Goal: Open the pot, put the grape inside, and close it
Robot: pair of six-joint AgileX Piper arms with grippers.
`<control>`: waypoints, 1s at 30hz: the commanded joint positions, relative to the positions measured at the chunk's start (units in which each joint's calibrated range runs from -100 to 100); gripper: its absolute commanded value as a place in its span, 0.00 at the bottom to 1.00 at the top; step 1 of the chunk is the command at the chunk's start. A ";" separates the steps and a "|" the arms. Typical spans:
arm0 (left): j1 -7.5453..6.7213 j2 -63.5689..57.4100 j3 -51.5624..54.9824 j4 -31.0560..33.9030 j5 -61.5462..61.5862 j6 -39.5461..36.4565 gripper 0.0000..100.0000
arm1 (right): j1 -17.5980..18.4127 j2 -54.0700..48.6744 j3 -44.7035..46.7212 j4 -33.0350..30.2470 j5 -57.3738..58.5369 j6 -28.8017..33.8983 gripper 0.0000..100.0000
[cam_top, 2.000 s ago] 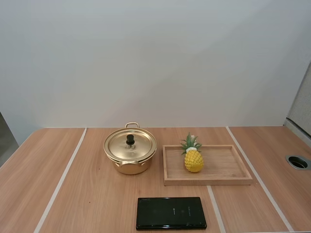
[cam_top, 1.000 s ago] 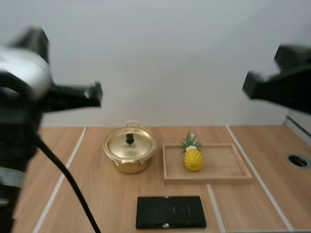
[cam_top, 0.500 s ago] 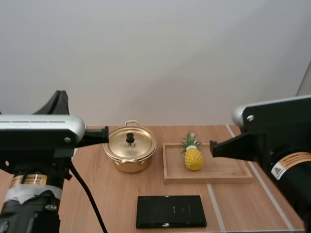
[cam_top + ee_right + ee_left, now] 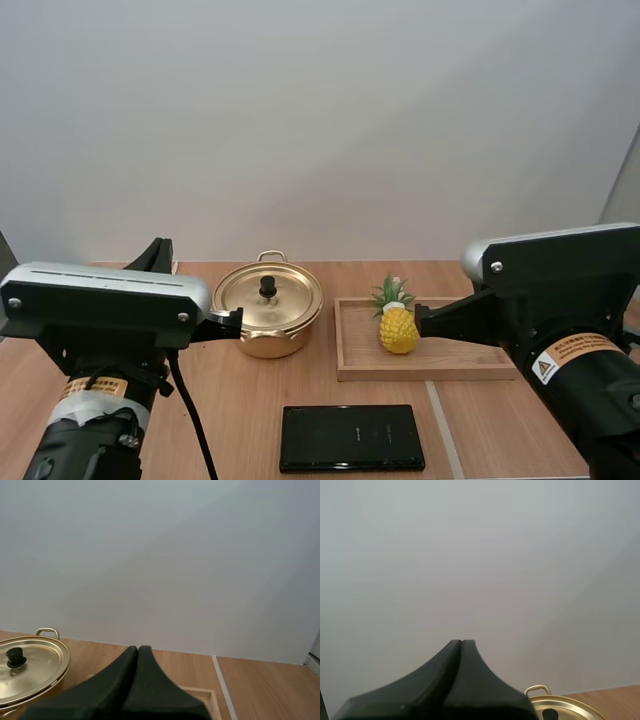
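Left pincer (image 4: 461, 643) and right pincer (image 4: 138, 649) have dropped lower, both clenched, seemingly empty; pot (image 4: 270, 345) lidded.

Gold pot (image 4: 270, 312) with black knob (image 4: 268, 288), yellow green-topped pineapple (image 4: 398, 330), pale wooden tray (image 4: 452, 361), glossy black slab (image 4: 351, 438)

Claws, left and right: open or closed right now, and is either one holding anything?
Left claw: closed, fingers together, holding nothing.
Right claw: closed, fingers together, holding nothing.
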 commanded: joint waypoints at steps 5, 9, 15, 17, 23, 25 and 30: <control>-0.06 -0.21 0.10 -0.01 19.53 0.08 0.00 | -0.26 -0.39 6.96 0.75 -2.88 -0.28 0.00; -0.06 -0.21 1.59 -0.09 22.92 0.08 0.00 | -0.26 -0.39 10.80 0.64 -4.44 -0.26 0.00; -0.06 -0.21 4.99 -0.09 18.08 0.08 0.00 | -0.26 -0.39 14.52 -1.99 -4.44 -0.26 0.00; -0.06 -0.21 4.99 -0.09 20.41 0.08 0.00 | -0.26 -0.39 15.48 -2.21 -4.44 -0.26 0.00; -0.06 -0.21 4.99 -0.09 18.48 -2.69 0.00 | -0.26 -0.39 18.64 -2.63 -4.39 -0.26 0.00; -0.06 -0.21 4.99 -0.09 19.39 -3.11 0.00 | -0.26 -0.39 18.70 -2.63 -4.39 -0.26 0.00; -0.06 -0.21 4.99 -0.09 21.08 -3.32 0.00 | -0.26 -0.39 18.70 -1.80 -3.57 -0.04 0.00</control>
